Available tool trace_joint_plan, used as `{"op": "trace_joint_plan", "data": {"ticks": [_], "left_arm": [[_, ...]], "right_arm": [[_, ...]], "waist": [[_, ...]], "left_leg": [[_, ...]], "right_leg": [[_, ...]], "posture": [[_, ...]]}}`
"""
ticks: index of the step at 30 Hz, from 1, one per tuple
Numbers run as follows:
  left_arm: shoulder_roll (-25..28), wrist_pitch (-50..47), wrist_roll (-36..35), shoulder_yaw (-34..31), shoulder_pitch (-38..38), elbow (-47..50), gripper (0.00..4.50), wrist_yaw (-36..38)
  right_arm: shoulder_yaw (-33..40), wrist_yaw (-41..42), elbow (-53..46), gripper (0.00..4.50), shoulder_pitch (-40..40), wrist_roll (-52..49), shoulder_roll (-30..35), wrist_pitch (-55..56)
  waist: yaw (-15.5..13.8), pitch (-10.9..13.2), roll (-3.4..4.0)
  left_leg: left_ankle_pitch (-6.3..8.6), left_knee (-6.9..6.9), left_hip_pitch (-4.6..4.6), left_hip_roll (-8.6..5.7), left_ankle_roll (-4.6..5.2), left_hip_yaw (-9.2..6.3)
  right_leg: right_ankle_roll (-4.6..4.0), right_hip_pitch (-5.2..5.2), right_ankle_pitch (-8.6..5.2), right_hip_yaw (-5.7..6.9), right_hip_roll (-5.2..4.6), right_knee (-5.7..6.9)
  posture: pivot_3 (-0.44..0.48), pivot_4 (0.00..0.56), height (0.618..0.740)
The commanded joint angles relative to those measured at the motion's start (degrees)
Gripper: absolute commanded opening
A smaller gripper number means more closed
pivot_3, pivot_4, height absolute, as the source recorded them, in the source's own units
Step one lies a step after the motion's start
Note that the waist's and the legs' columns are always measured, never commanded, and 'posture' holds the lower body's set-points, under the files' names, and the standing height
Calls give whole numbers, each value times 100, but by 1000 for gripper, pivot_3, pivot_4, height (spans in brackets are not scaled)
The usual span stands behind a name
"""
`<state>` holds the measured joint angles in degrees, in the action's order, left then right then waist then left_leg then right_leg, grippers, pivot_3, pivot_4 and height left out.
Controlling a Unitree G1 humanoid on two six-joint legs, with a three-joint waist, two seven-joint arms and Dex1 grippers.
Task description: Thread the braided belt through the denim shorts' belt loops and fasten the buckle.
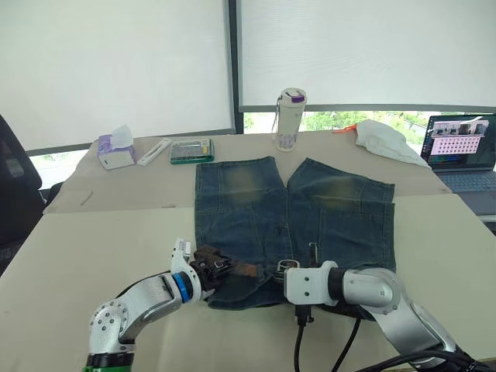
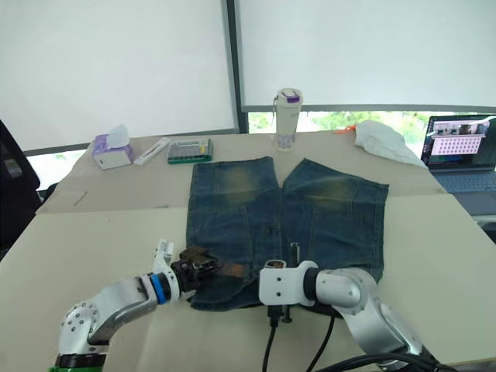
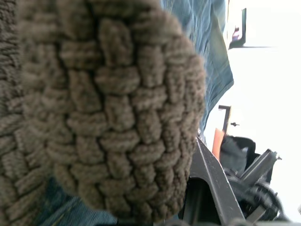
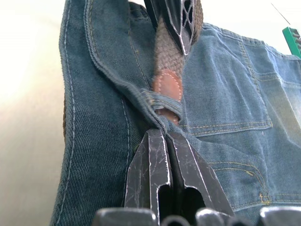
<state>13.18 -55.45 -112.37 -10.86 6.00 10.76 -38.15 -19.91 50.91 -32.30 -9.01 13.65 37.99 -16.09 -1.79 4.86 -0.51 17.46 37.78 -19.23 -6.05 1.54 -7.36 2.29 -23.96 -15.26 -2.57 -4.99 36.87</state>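
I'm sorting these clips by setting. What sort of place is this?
Probably an office or meeting room: a large pale table before windows with drawn roller blinds, an open laptop at the far right, and a dark chair on the left.

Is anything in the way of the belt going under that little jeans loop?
Nothing visible blocks it. The braided belt, held by the left gripper, has its leather end at the belt loop. The right gripper pinches the denim shorts just beside that loop.
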Motion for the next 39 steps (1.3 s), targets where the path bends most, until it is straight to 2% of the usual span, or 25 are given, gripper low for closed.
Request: {"op": "trace_joint_plan", "data": {"ticks": [1,10,17,21,24,28,31,36,39], "left_arm": [[-273,-55,-63,-145,61,86,0,-146],[-515,-1142,-63,266,336,-530,0,342],[-1733,-914,-63,-564,523,-632,0,-292],[-1741,-1229,-63,-606,553,-752,0,-272],[-1520,-1416,-63,-569,608,-928,0,-258],[-424,-1906,-63,64,633,-1195,0,-15],[57,-1985,-63,432,720,-1303,0,170],[348,-1978,-63,634,897,-1519,0,513],[323,-2010,-63,662,984,-1715,0,685]], "right_arm": [[153,-81,-421,16,-60,-229,-171,-243],[125,-103,-397,16,-42,-309,-229,-553],[321,-125,-634,16,380,-236,124,-855],[364,-226,-787,16,677,-168,183,-1295],[395,-259,-871,16,766,-111,270,-1448],[468,-203,-1048,16,916,-164,512,-1617],[364,-192,-1107,16,944,-202,558,-1815],[173,-172,-1216,16,1066,-208,611,-2055],[112,-200,-1231,16,1041,-255,536,-2139]], "waist": [[-24,0,0],[-72,0,-1],[-118,14,-23],[-107,25,-41],[-115,29,-47],[-106,28,-44],[-101,22,-31],[-108,16,-22],[-105,16,-21]], "left_leg": [[0,1,0,0,0,1],[0,1,0,-4,0,2],[0,5,-1,-10,2,-2],[0,4,1,-2,1,-2],[0,5,1,-5,1,-1],[0,2,2,-4,0,-3],[0,-1,1,-6,0,-2],[0,-1,1,-8,0,-3],[0,-2,1,-6,0,-3]], "right_leg": [[0,0,0,0,0,-1],[-1,2,0,4,1,-5],[-1,17,1,2,-12,-18],[-1,20,1,-3,-8,-14],[-1,19,1,1,-8,-15],[-1,17,1,4,-6,-12],[-1,8,1,6,-5,-12],[-1,8,1,9,-8,-13],[-1,7,1,8,-8,-13]], "posture": [[0,150,740],[0,150,740],[0,150,740],[0,150,740],[0,150,740],[0,150,740],[0,150,740],[0,150,740],[0,150,740]]}}
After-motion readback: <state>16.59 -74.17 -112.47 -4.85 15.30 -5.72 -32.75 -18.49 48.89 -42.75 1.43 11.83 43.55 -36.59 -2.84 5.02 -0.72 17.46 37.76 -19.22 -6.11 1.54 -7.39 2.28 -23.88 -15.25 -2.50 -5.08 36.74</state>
